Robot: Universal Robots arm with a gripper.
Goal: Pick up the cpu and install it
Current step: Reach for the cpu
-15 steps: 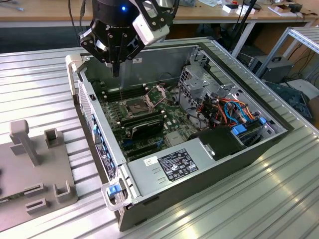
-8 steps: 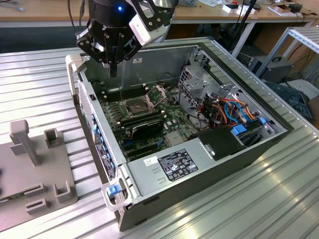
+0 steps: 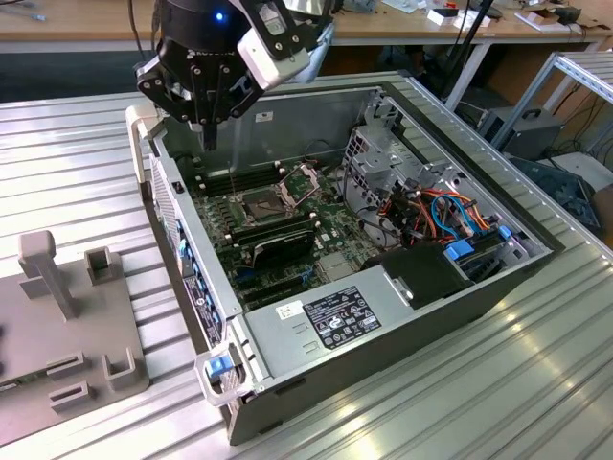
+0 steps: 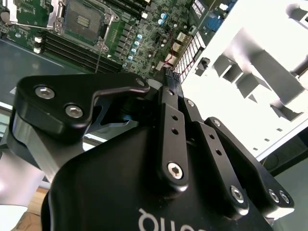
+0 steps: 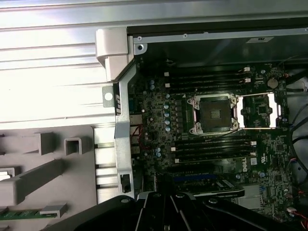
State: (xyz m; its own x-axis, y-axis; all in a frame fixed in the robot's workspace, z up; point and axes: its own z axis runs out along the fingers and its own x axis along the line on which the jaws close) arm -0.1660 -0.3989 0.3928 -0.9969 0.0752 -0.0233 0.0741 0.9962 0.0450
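table [image 3: 77, 144]: ribbed metal, carrying everything else.
case [image 3: 479, 144]: an open computer case lying on its side, its inside facing up. In the exterior view it runs from the middle toward the exterior view's right.
jig [image 3: 57, 326]: a grey block with slots and posts, on the table just beside the case on the exterior view's left. It also shows in the first wrist view [image 5: 48, 168].
board [image 3: 326, 225]: the green board on the case floor, seen in both wrist views [image 5: 159, 120] [image 4: 139, 43].
gripper [image 3: 208, 134]: it hangs over the case's far corner on the exterior view's left, above the rim and well clear of the board. Its fingers [image 4: 166, 89] are drawn together to a narrow tip. Nothing is pinched between them.
card [image 3: 278, 244]: long and black, standing on the board just beside the socket.
socket [image 3: 259, 203]: a dark square, below the gripper and toward the exterior view's right. It is in both wrist views [image 5: 214, 113] [image 4: 84, 21].
frame [image 5: 260, 111]: the socket's metal frame, hinged open and lying back beside it.
cpu: I cannot tell where it lies, so its place relative to the gripper cannot be told either. The socket's centre looks dark, not silver.
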